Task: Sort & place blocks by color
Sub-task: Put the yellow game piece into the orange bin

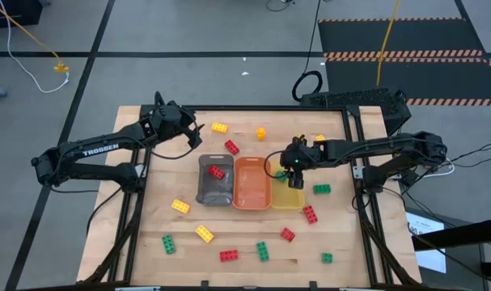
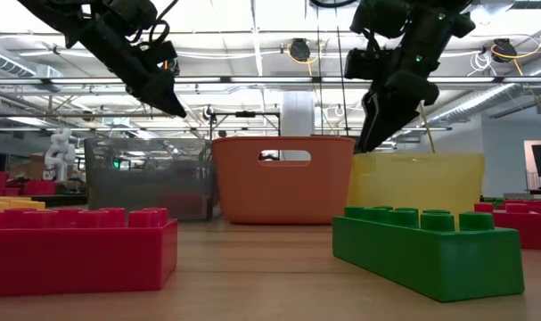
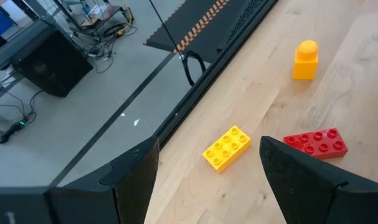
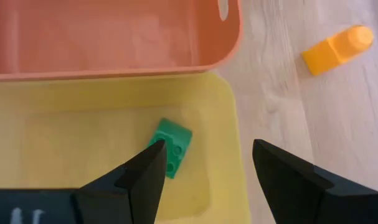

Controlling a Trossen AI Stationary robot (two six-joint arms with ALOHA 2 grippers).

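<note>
Three trays stand side by side mid-table: grey (image 1: 215, 179), orange (image 1: 251, 183) and yellow (image 1: 289, 196). My right gripper (image 4: 208, 146) hangs open over the yellow tray (image 4: 101, 130). Below it a green block (image 4: 173, 148) lies flat on that tray's floor, clear of the fingers. A red block (image 1: 217, 171) lies in the grey tray. My left gripper (image 3: 208, 142) stands open above the table's far left part. Beneath it, on the wood, are a yellow block (image 3: 226, 148) and a red block (image 3: 316, 143), with an orange block (image 3: 305, 60) farther off.
Several loose blocks lie on the near half of the table, among them yellow (image 1: 180, 206), green (image 1: 168, 243), red (image 1: 228, 255) and red (image 1: 310, 214). A green block (image 1: 321, 189) sits just right of the yellow tray. A black frame (image 1: 229, 108) edges the table.
</note>
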